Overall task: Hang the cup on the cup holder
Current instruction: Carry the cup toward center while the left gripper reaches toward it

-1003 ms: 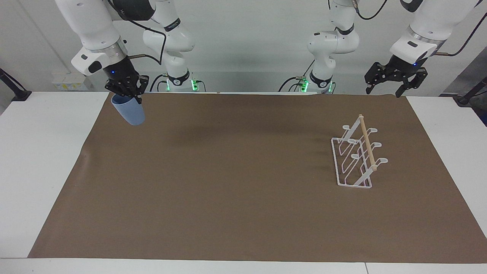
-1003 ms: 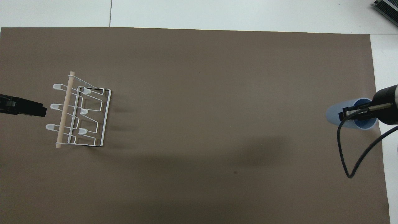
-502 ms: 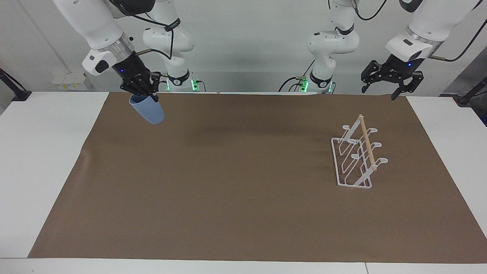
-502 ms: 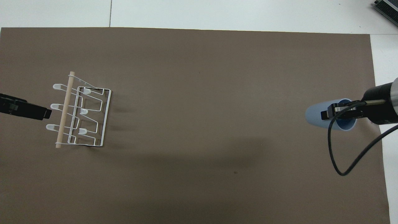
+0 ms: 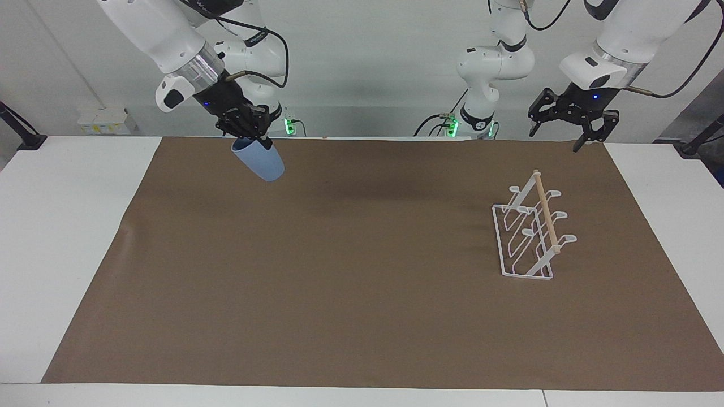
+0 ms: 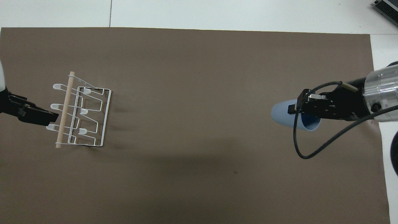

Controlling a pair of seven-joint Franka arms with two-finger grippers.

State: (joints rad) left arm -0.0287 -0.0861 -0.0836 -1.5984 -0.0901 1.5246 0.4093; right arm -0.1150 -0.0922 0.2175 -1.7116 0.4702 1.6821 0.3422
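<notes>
Right gripper (image 5: 251, 133) clamped on the rim of the light-blue cup (image 5: 261, 160), held tilted in the air over the brown mat (image 5: 317, 271) toward the right arm's end of the table. Left gripper (image 5: 565, 123) spread wide and holding nothing, raised just beside the white wire cup holder (image 5: 529, 234), standing on the mat toward the left arm's end. No readable writing anywhere.

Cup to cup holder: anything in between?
Nothing. Both views show only bare brown mat between the cup, held up by the right gripper, and the cup holder.
</notes>
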